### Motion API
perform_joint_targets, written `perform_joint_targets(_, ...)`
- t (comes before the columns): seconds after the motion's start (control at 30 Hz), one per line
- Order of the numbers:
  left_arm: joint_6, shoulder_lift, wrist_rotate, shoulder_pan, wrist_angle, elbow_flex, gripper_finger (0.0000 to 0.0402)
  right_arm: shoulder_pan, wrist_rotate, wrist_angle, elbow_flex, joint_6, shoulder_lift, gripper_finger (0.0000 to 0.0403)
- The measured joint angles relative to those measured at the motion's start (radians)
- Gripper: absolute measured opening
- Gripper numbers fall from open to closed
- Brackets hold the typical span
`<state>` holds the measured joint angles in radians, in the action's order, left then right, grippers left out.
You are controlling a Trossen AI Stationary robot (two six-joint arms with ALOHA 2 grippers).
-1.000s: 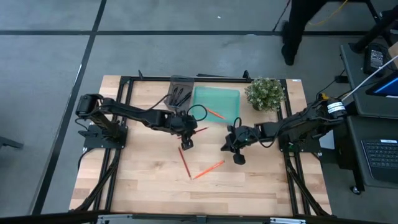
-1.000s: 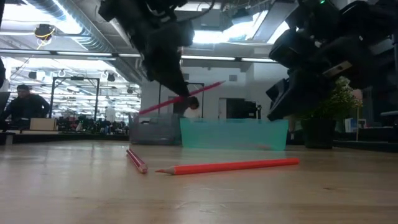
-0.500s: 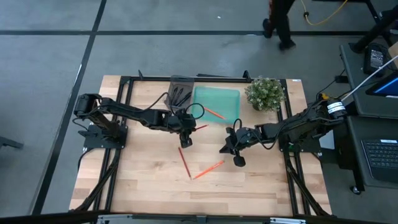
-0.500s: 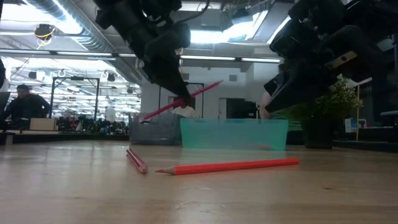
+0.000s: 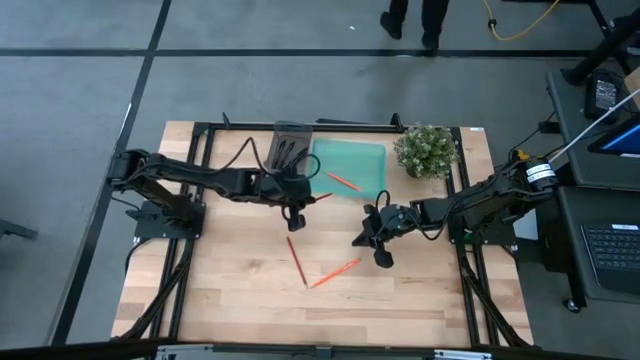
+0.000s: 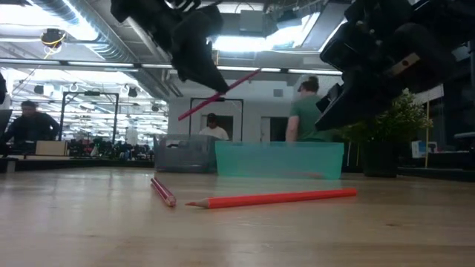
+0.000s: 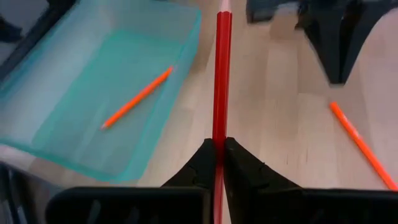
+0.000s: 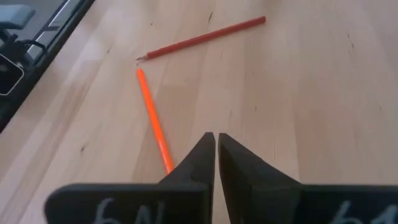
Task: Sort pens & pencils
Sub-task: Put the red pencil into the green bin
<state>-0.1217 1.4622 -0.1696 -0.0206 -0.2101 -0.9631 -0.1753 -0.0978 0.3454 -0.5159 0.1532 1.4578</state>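
Note:
My left gripper (image 5: 300, 207) hangs above the table beside the teal tray (image 5: 348, 160), shut on a red pencil (image 5: 320, 197). One orange pencil (image 7: 137, 98) lies inside that tray. Black pens (image 5: 288, 155) lie in the dark grey tray (image 5: 290, 135) next to it. Two more pencils lie flat on the wood nearer the front, a red one (image 5: 297, 258) and an orange one (image 5: 335, 272). My right gripper (image 5: 362, 238) hovers shut and empty right of them, its tips (image 8: 216, 152) over the orange pencil's end. My left gripper pinches the red pencil's shaft (image 7: 220, 134) between its two fingers, roughly at mid-length. The fingers slant down from above and from the table's left. The pencil is lifted clear and tilted, its higher end (image 6: 252, 74) toward the teal tray and its lower end (image 6: 184, 115) sticking out behind.
A potted plant (image 5: 427, 150) stands at the far right corner beside the teal tray. A black metal frame (image 5: 200, 135) runs along the table's edges. People move in the room beyond the table. Bare wood lies along the near edge (image 5: 320, 315).
My left gripper has risen and drifted toward the far edge, nearer the trays, carrying the red pencil. The pencil now sits higher and tilts more steeply than a second ago. The right arm moved only a little.

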Motion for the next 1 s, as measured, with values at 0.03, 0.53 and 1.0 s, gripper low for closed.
perform_joint_targets(0.03,0.003,-0.007,0.0,0.001,0.005,0.0,0.0012,0.0,0.0,0.005,0.0,-0.002,0.0,0.0023)
perform_joint_targets(0.53,0.063,-0.038,0.011,-0.001,-0.008,-0.001,0.0013,0.009,0.392,0.35,0.0,-0.037,-0.001,0.0025)
perform_joint_targets(1.0,0.08,-0.038,0.038,-0.02,0.014,-0.001,0.0014,0.022,0.391,0.511,0.0,-0.106,0.04,0.0176)
